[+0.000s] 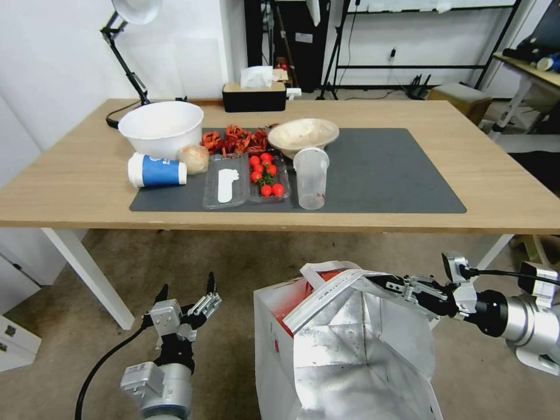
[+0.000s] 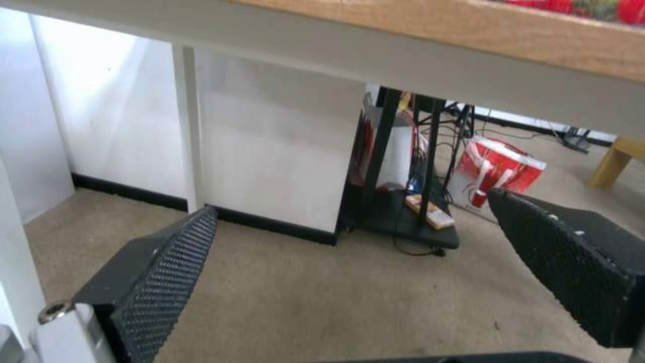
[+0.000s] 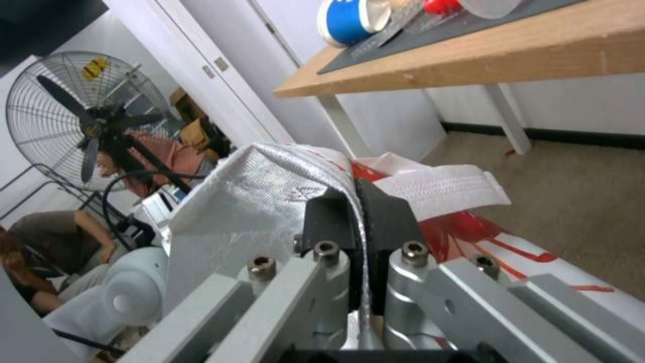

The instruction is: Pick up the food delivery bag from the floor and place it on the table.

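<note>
The food delivery bag [image 1: 344, 344], boxy, white and red with crinkled silver foil lining, is seen open-topped over the floor [image 1: 233, 262], in front of the table [image 1: 501, 192]. Its woven foil rim is pinched between the closed fingers of the right gripper [image 1: 379, 283]. The left gripper [image 1: 186, 291] is held beside the bag with its textured black fingers [image 2: 168, 272] spread and nothing between them. On the table's dark grey mat [image 1: 396, 169], cherry tomatoes [image 1: 265, 174] are held in a clear plastic tray.
</note>
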